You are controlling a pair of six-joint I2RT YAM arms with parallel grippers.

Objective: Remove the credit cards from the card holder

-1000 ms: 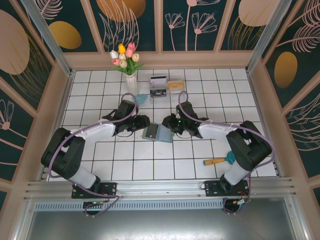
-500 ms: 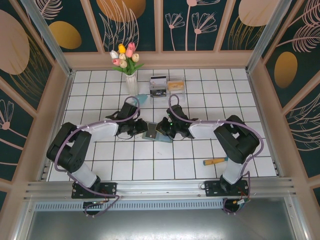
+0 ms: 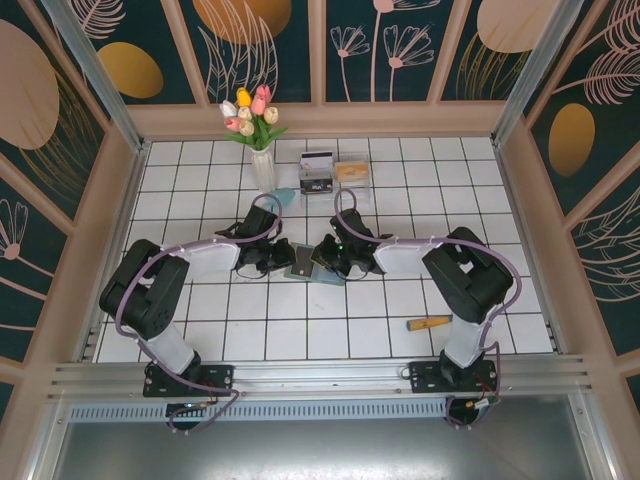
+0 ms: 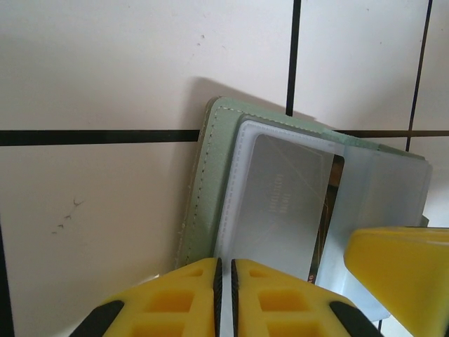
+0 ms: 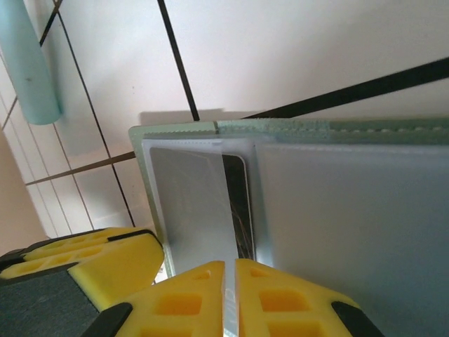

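The card holder (image 3: 304, 263) lies open on the white tiles between my two grippers. It has a sage-green outer edge (image 4: 200, 182) and a blue-grey inside (image 5: 351, 210). A dark card sits in a frosted slot. My left gripper (image 4: 224, 281) is shut, with the holder's left edge in its narrow gap. From the other side, my right gripper (image 5: 229, 295) is nearly shut at the edge of the dark card. From above, the left gripper (image 3: 290, 262) and right gripper (image 3: 318, 262) almost meet over the holder.
A vase of tulips (image 3: 262, 165) stands at the back, with a clear compartment box (image 3: 335, 175) beside it. A small teal object (image 3: 285, 197) lies just behind the grippers. A wooden-handled tool (image 3: 435, 322) lies at the front right. Wooden walls frame the tiled floor.
Both grippers have moved down onto the card holder, and they now cover most of it from above. The left jaws have closed from clearly apart to nearly touching.
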